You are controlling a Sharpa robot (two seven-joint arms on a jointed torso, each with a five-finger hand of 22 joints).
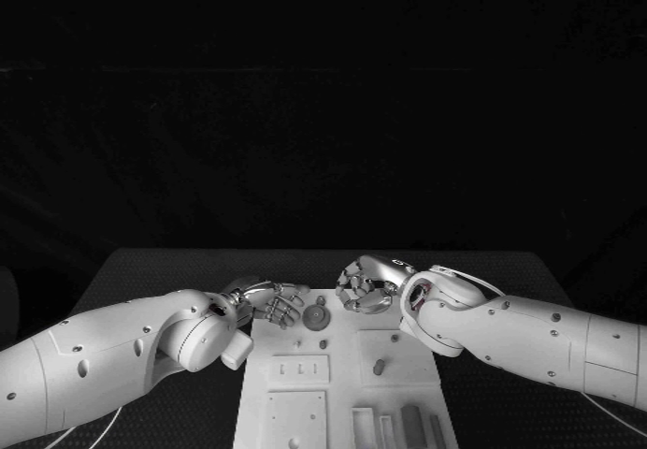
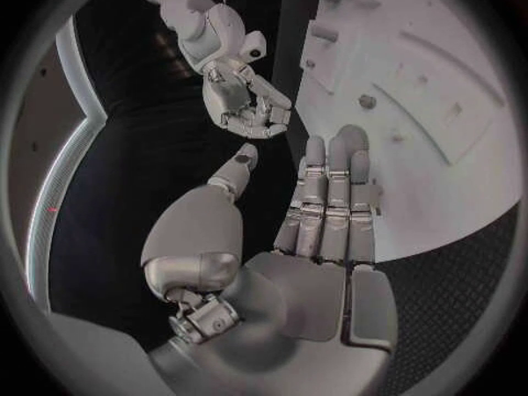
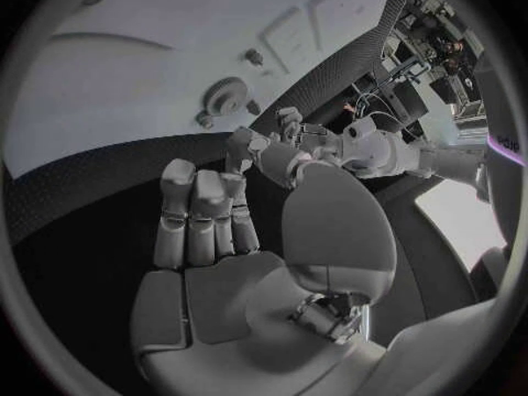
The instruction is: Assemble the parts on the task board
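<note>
The white task board (image 1: 270, 412) lies in the middle of the table. A round gear-like part (image 1: 317, 318) sits at its far end, also seen as the round part (image 3: 228, 97) in the right wrist view. A small peg (image 1: 379, 367) stands further toward me on the board (image 3: 132, 53). My left hand (image 1: 270, 301) hovers at the board's far left corner beside the gear, fingers (image 2: 328, 202) straight, thumb apart, holding nothing. My right hand (image 1: 371, 282) floats just beyond the board's far edge, palm toward my left hand, with nothing in it; its fingers (image 3: 203, 216) are partly curled.
Rectangular recesses (image 1: 296, 369) and long slots (image 1: 364, 426) mark the board's near half. Two tiny pieces (image 1: 323, 344) sit near the middle. The black table (image 1: 149, 271) surrounds the board. Both hands are close together, the right hand (image 2: 247, 106) facing the left hand (image 3: 275, 145).
</note>
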